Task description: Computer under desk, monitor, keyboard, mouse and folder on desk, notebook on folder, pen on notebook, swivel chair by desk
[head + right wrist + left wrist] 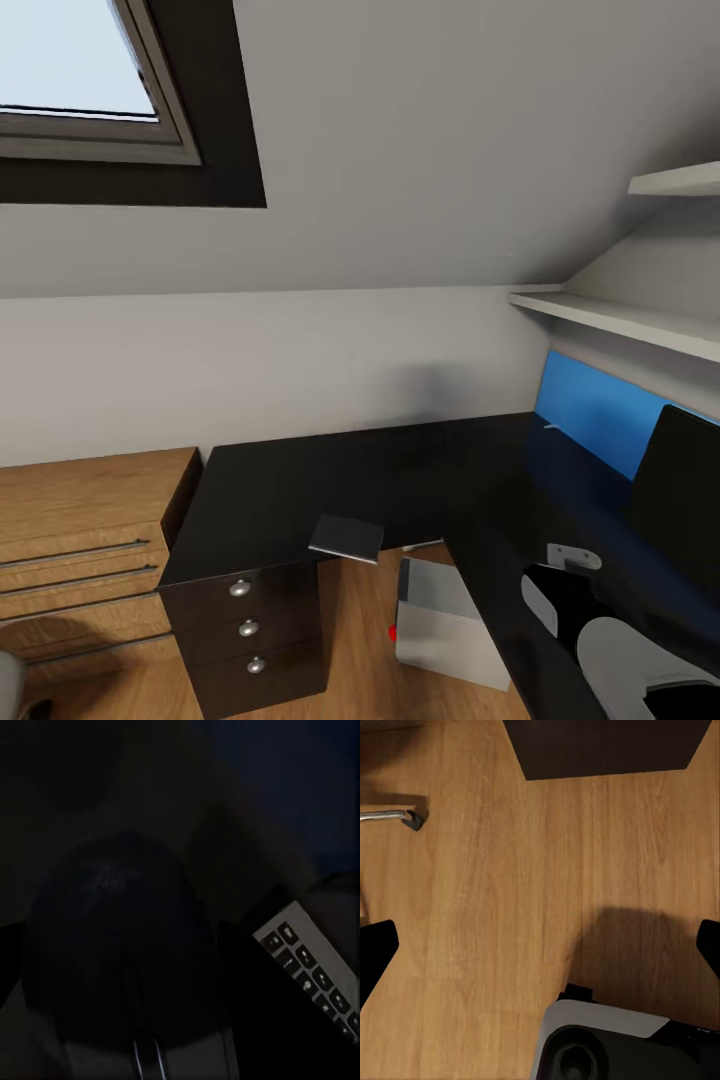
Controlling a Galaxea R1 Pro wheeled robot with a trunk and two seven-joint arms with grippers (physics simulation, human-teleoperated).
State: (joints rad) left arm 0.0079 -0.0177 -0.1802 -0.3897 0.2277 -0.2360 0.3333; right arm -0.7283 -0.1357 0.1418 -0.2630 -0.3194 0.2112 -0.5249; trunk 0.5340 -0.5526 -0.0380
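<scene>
right gripper: wrist cam is very dark. A rounded black mouse [112, 952] sits right in front of the fingers, close up. Fingers can't be made out, so can't tell if the claw is apart, together or clamped on it.
keyboard: light key rows [311, 979] just beside the mouse, off to one side of the right claw, running diagonally. Whether it touches the mouse is unclear.
right arm: white and black links [600, 620] over the right wing of the desk in the head view.
left gripper: [540, 945] two dark fingertips at opposite edges of the wrist view, wide apart, nothing between them. Pointing down at the wood floor [495, 907].
below left claw: white and black robot base part [600, 1042] near the fingers, dark cabinet bottom [607, 746] farther out, a metal chair leg tip [394, 816] off to one side.
desk: black L-shaped top [350, 480], drawer unit with three round knobs [248, 628] under its left end.
notebook: thin dark book [347, 538] at the front desk edge, well apart from both claws.
computer: grey tower [440, 625] on the floor under the desk corner, red light on its side.
monitor: black panel [680, 500] upright on the right wing, beyond the right arm, blue board [595, 410] behind it.
other: wooden dresser [85, 540] left of the desk, skylight [90, 80] above, white shelves [620, 320] upper right.
</scene>
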